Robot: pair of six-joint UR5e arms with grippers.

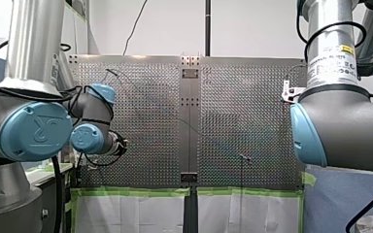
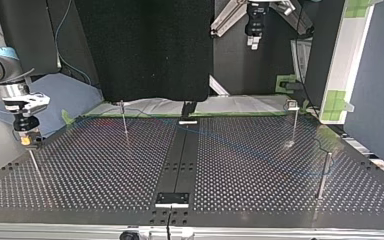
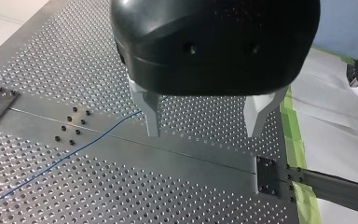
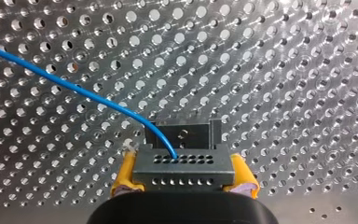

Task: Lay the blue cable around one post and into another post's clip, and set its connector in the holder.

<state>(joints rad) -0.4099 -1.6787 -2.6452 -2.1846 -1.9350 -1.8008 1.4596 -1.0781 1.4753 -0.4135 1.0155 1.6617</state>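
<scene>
2 yellow pads (image 4: pixel 125 176) of our right end effector (image 4: pixel 184 179) are clamped on the grey connector (image 4: pixel 184 163) in the right wrist view. The cable (image 4: pixel 74 87) runs out of the connector's top and away over the desk (image 4: pixel 284 70). 1 dark block (image 4: pixel 182 133) sits just ahead of the connector; whether it is the holder we cannot tell.

Left wrist view: our left end effector (image 3: pixel 204 133) hangs over the desk, its metal fingers (image 3: pixel 150 109) spread with nothing between them. The cable lies on the desk below, loose and nearly straight.

Top view: the right end effector is low near the desk's edge at the view's left, and the left one is high at the back. Here the posts show, well apart. 1 post (image 2: pixel 294 125) at the right carries what looks like the clip (image 2: pixel 291 104). The cable is a faint line across the desk, and as far as we can tell it bends round a post at the right.

Front view: the desk shows whole, but no fingers of either end effector and hardly any cable.

We judge the routing already begun. To do it well, we should keep the connector square in the pads and leave slack so it does not twist. The free end effector should take the cable low and press it into the clip.
</scene>
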